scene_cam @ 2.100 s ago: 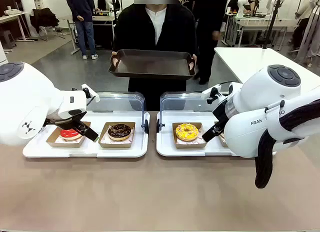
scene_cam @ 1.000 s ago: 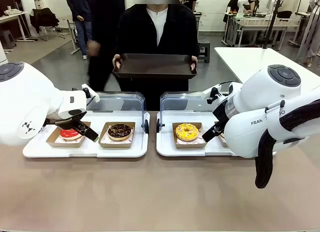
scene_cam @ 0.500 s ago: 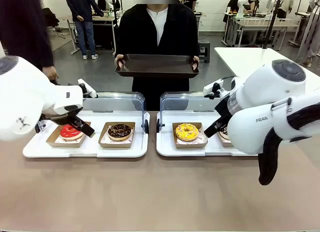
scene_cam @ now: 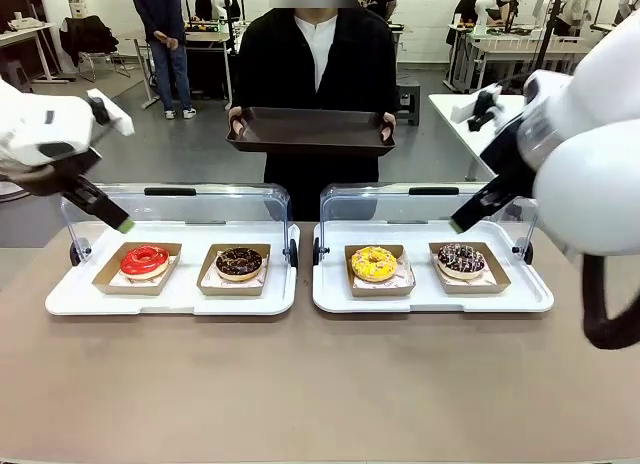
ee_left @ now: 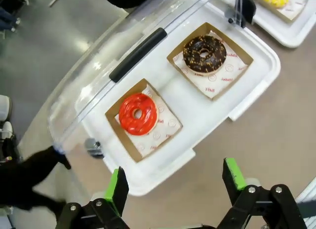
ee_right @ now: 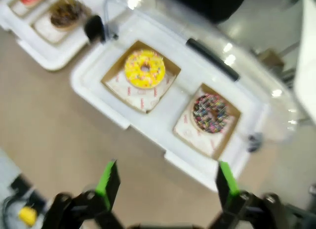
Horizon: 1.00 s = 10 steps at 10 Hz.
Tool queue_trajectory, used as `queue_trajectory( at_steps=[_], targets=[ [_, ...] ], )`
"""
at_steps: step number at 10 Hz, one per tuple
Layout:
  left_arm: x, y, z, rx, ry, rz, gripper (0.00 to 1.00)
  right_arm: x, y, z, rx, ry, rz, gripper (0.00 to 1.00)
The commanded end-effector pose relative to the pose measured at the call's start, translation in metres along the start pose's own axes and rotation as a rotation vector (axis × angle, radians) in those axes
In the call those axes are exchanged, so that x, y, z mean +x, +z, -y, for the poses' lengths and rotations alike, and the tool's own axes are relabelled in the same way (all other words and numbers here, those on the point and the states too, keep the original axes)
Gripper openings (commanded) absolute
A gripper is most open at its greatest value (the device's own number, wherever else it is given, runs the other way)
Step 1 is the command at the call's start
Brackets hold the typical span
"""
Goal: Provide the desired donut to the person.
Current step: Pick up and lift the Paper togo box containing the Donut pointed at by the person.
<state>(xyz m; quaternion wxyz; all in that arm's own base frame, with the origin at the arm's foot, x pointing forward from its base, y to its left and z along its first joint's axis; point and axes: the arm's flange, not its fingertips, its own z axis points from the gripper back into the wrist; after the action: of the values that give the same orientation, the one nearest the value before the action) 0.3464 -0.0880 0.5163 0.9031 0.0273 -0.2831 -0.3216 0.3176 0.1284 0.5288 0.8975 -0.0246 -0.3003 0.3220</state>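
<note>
The left gripper [ee_left: 175,174], jaws wide and empty, hangs above the red donut [ee_left: 138,113] and chocolate donut [ee_left: 205,54]; the right gripper [ee_right: 168,171], likewise wide, above the yellow donut [ee_right: 144,68] and sprinkled donut [ee_right: 211,113], all boxed in white trays [scene_cam: 170,306].

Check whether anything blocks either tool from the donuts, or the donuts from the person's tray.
Nothing visible lies between the open left tool or right tool and the donuts below. Both raised clear lids stand upright between the donuts and the person's dark tray, so a donut would likely go over them.
</note>
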Motion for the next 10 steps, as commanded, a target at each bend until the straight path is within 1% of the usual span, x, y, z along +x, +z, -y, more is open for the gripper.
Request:
queue_trajectory(
  at_steps=[1, 2, 3, 4, 8, 9, 10],
  targets=[
    [-0.036, 0.028, 0.013, 0.01, -0.036, 0.012, 1.0, -0.02, 0.041, -0.012, -0.027, 0.041, -0.018, 1.0],
    [-0.037, 0.033, 0.014, 0.025, -0.017, 0.015, 1.0, -0.02, 0.045, -0.01, -0.035, 0.012, -0.014, 1.0],
    [-0.004, 0.023, 0.0, 0.002, -0.012, 0.007, 1.0, -0.02, 0.038, -0.006, -0.058, 0.019, -0.036, 1.0],
    [-0.004, 0.023, 0.0, 0.002, -0.012, 0.007, 1.0, -0.014, 0.048, -0.006, -0.018, 0.009, -0.003, 1.0],
    [-0.004, 0.023, 0.0, 0.002, -0.012, 0.007, 1.0, -0.017, 0.053, -0.006, -0.023, 0.01, -0.01, 1.0],
    [-0.006, 0.023, 0.001, -0.004, -0.012, -0.006, 1.0, -0.014, 0.061, 0.009, 0.12, -0.029, 0.064, 1.0],
    [-0.001, 0.037, -0.024, -0.127, 0.02, 0.084, 1.0, -0.008, 0.076, 0.032, 0.234, -0.051, 0.126, 1.0]
  ],
)
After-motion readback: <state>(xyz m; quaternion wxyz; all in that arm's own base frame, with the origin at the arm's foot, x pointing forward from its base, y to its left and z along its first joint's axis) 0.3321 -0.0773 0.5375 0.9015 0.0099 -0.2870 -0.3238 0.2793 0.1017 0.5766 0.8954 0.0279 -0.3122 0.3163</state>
